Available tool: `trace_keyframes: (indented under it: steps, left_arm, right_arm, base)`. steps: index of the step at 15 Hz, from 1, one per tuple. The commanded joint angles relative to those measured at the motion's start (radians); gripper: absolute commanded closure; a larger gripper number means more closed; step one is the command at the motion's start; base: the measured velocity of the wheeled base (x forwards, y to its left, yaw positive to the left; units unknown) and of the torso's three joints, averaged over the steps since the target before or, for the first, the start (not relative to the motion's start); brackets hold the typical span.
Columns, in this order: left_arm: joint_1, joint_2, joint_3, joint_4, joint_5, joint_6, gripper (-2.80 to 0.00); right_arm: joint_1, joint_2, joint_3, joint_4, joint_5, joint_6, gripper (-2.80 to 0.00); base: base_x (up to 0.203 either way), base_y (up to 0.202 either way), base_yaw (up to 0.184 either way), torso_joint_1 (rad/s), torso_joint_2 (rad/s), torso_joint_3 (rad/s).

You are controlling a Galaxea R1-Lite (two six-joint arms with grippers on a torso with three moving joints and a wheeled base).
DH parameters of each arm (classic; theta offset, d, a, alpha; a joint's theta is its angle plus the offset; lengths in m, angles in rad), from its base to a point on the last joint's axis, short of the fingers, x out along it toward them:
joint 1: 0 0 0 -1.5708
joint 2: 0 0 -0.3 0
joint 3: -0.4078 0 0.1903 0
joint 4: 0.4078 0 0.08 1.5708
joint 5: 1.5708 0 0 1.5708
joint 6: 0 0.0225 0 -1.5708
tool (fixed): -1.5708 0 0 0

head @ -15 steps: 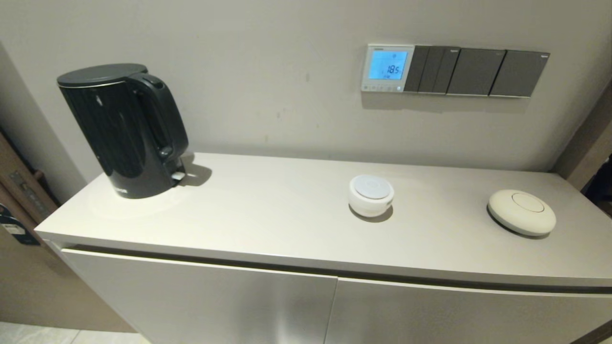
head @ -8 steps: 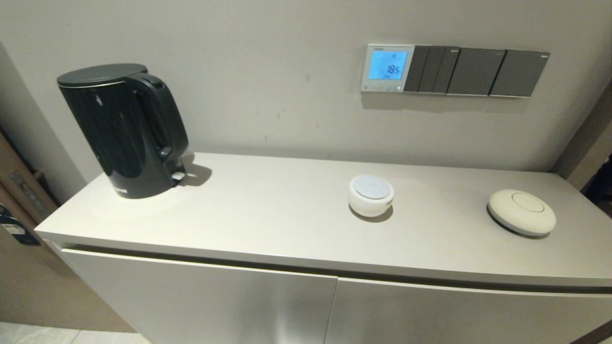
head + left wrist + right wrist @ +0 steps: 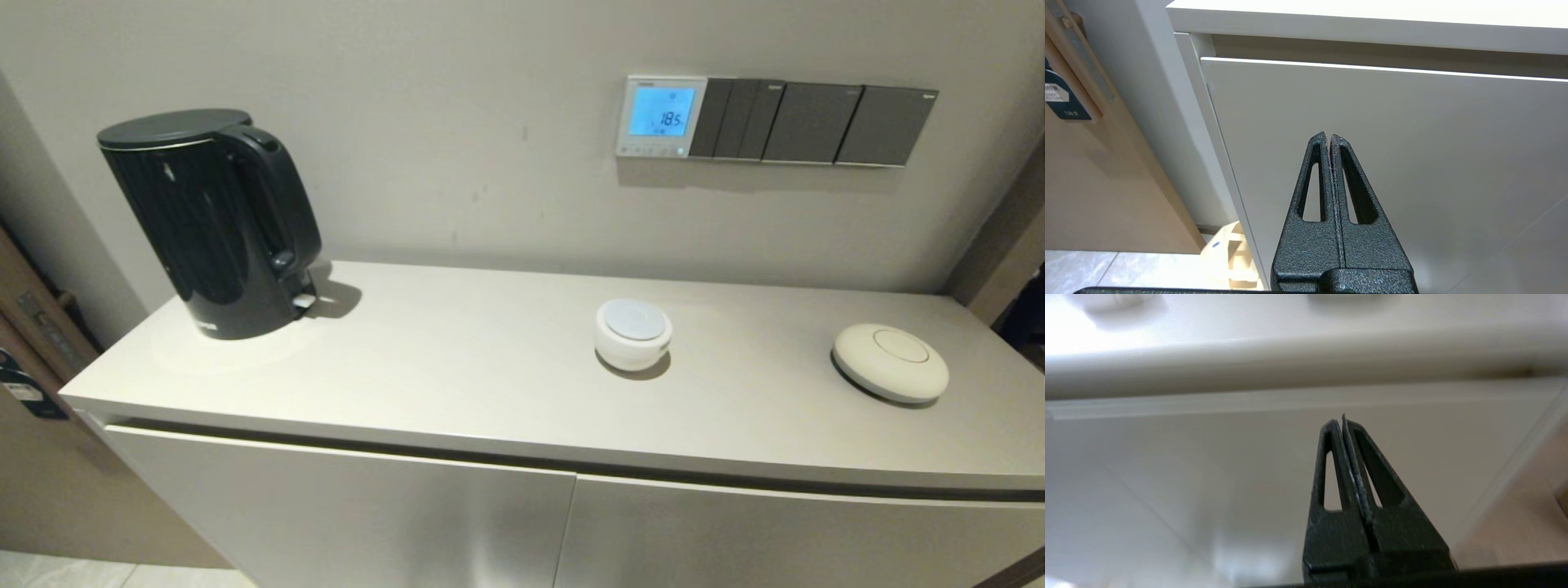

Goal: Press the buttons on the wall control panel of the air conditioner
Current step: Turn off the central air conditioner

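Observation:
The white-framed control panel (image 3: 661, 115) hangs on the wall above the cabinet, its screen glowing blue with digits. A row of tiny pale buttons (image 3: 651, 150) runs along its lower edge. Neither arm shows in the head view. My left gripper (image 3: 1329, 136) is shut and empty, low in front of the cabinet door near the cabinet's left end. My right gripper (image 3: 1340, 422) is shut and empty, below the cabinet top's front edge, facing the right door.
Dark grey switch plates (image 3: 812, 122) adjoin the panel on its right. On the cabinet top (image 3: 457, 367) stand a black kettle (image 3: 208, 220) at the left, a small round white device (image 3: 633, 333) in the middle and a flat cream disc (image 3: 890, 362) at the right.

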Motion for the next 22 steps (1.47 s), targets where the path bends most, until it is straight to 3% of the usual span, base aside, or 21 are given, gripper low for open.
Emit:
trace_keyframes:
  steps: [1,11,16,22]
  left_arm:
    - [0.0,0.0,0.0,0.0,0.0,0.0,0.0]
    - [0.001,0.0,0.0,0.0,0.0,0.0,0.0]
    - [0.001,0.001,0.0,0.0,0.0,0.0,0.0]
    - [0.001,0.0,0.0,0.0,0.0,0.0,0.0]
  right_arm:
    - [0.0,0.128,-0.056,-0.087,-0.008,0.003,0.0]
    - [0.012,0.755,-0.466,-0.51,-0.146,0.051,0.0]
    - [0.092,0.978,-0.671,-0.528,-0.177,0.078,0.0]
    - [0.248,1.284,-0.89,-0.541,-0.307,0.094,0.0]
  base:
    - [0.0,0.0,0.0,0.0,0.0,0.0]
    - [0.0,0.0,0.0,0.0,0.0,0.0]
    - [0.0,0.0,0.0,0.0,0.0,0.0]
    - [0.0,0.0,0.0,0.0,0.0,0.0]
